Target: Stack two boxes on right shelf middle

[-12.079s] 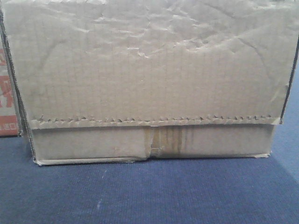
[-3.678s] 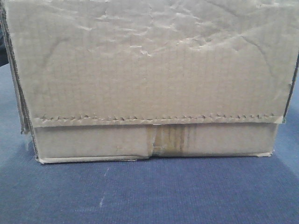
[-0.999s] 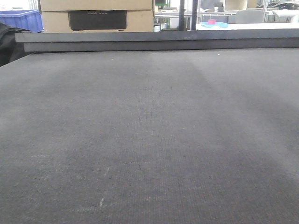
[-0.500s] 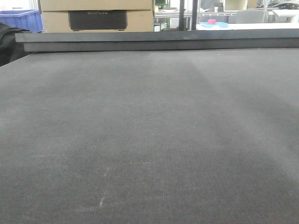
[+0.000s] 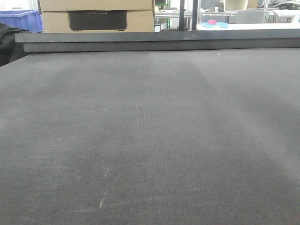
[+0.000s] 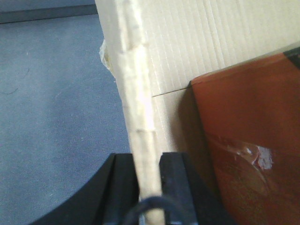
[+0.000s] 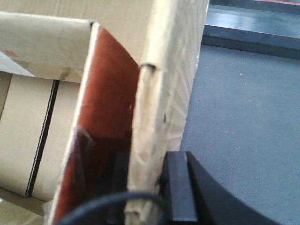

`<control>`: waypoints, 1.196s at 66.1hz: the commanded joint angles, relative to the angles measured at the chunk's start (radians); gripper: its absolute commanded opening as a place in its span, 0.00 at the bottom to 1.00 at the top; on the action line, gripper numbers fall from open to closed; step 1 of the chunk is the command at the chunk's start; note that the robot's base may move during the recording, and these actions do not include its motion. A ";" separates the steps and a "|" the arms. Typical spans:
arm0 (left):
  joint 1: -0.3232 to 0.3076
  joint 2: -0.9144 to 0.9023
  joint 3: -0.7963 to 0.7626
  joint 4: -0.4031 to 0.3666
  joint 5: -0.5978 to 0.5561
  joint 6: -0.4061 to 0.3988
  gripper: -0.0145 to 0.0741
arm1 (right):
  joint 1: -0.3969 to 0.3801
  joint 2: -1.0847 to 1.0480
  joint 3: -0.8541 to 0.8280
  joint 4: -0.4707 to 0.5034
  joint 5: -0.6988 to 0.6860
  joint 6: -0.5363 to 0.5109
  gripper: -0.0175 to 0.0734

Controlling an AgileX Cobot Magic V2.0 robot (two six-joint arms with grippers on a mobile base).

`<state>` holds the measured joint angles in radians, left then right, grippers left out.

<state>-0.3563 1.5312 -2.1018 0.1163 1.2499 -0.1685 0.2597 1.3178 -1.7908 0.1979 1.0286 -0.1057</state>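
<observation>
In the left wrist view, my left gripper (image 6: 146,187) is shut on the upright wall edge (image 6: 136,93) of a brown cardboard box (image 6: 211,42). A reddish-brown flap (image 6: 248,140) lies just inside that wall. The right wrist view shows my right gripper (image 7: 143,192) shut on a crumpled box wall (image 7: 159,93), again with a reddish-brown flap (image 7: 108,93) inside it. Grey mat lies beyond both walls. Neither gripper nor the held box shows in the front view. The right shelf is out of view.
The front view shows a dark grey mat (image 5: 150,131) running to a raised far ledge (image 5: 159,40). Beyond the ledge stand stacked cartons with a black panel (image 5: 96,18) and a blue bin (image 5: 21,19) at top left.
The taped carton that filled the front view seconds ago has left it, baring the mat. Nothing has visibly moved over the last second.
</observation>
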 commanded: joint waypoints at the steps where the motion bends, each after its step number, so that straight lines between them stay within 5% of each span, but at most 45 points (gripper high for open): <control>1: -0.002 -0.007 -0.015 0.033 -0.029 0.008 0.04 | -0.008 -0.012 -0.011 -0.018 -0.072 -0.018 0.03; 79: -0.002 -0.007 -0.015 0.033 -0.029 0.008 0.04 | -0.008 -0.012 -0.011 -0.018 -0.072 -0.018 0.03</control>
<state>-0.3563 1.5318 -2.1064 0.1217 1.2499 -0.1685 0.2597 1.3215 -1.7908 0.1979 1.0248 -0.1057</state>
